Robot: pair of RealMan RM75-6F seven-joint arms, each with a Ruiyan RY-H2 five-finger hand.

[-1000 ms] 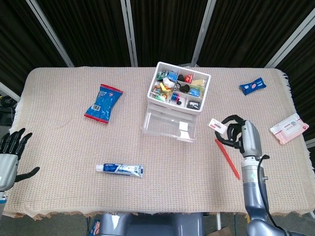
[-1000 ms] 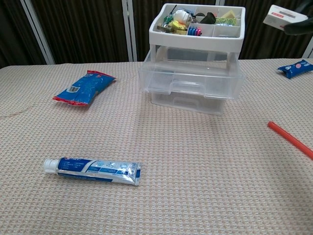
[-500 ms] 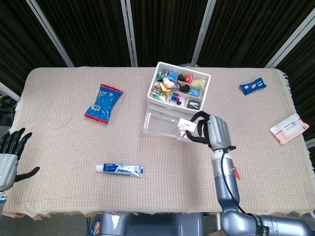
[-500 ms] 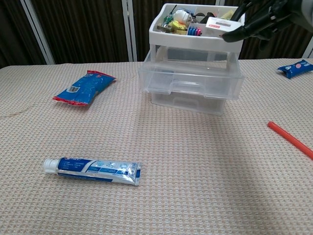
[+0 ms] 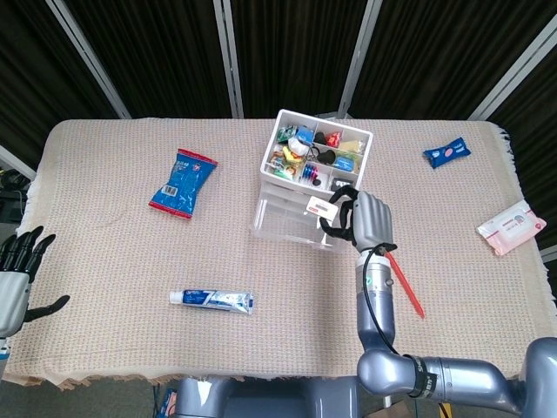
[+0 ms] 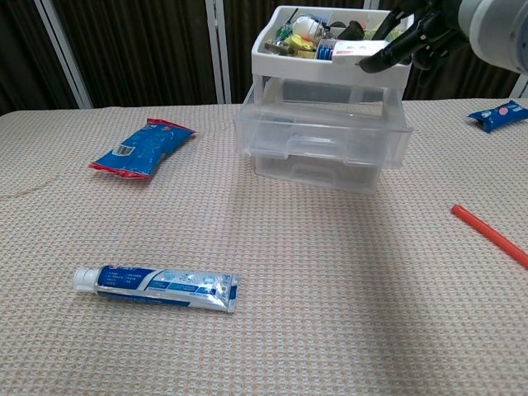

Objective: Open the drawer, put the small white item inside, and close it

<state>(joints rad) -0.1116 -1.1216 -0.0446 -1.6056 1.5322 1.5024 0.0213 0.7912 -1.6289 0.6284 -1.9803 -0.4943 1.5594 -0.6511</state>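
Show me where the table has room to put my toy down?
Bare cloth lies between the toothpaste and the drawer box, and left of the blue snack bag. It is crowded around the box, where the right robot hand holds the small white item.

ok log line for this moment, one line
stage: placing | drawer: pulled open | right hand: holds small white item over drawer | left hand: idle at table edge, holding nothing
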